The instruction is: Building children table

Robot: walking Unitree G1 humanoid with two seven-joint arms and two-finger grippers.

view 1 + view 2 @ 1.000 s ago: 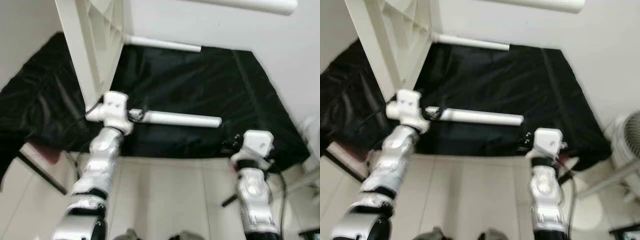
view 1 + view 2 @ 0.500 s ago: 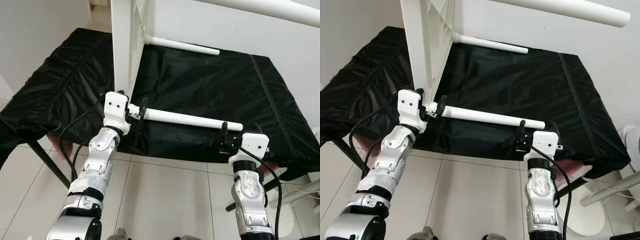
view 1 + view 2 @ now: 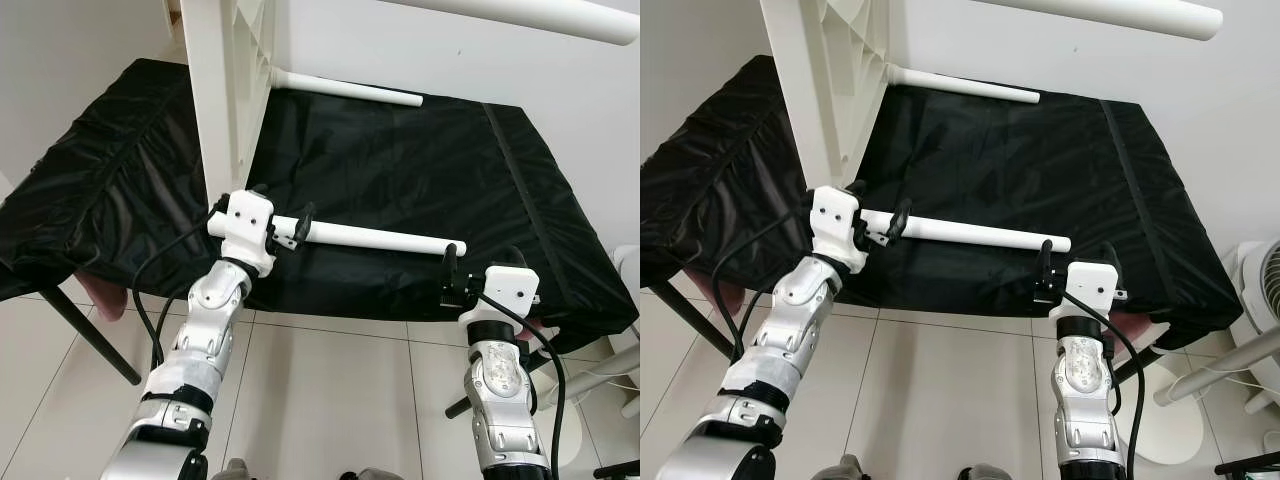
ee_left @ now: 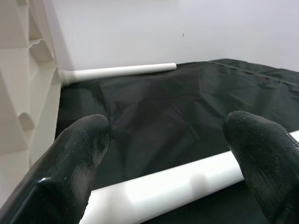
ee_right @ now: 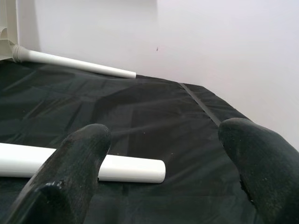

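Note:
A white tabletop (image 3: pixel 222 95) stands on edge on the black-covered surface (image 3: pixel 400 160). One white leg (image 3: pixel 345 88) juts from it along the back wall, and another leg (image 3: pixel 520 14) shows at the top right. A loose white leg (image 3: pixel 375 238) lies across the front of the cloth. My left gripper (image 3: pixel 282 210) is open, its fingers either side of the loose leg's (image 4: pixel 177 184) left end. My right gripper (image 3: pixel 478 262) is open at the cloth's front edge, just short of the leg's right end (image 5: pixel 135 170), with nothing between its fingers.
A white wall backs the surface. A white fan (image 3: pixel 1265 290) stands on the tiled floor (image 3: pixel 330 400) at the right. A black frame leg (image 3: pixel 90 335) slants down under the cloth's left corner, with something pink (image 3: pixel 100 295) beside it.
The blur of a second ago is gone and the whole view has shifted. My left gripper has moved a little to the right along the loose leg. The right gripper has moved left.

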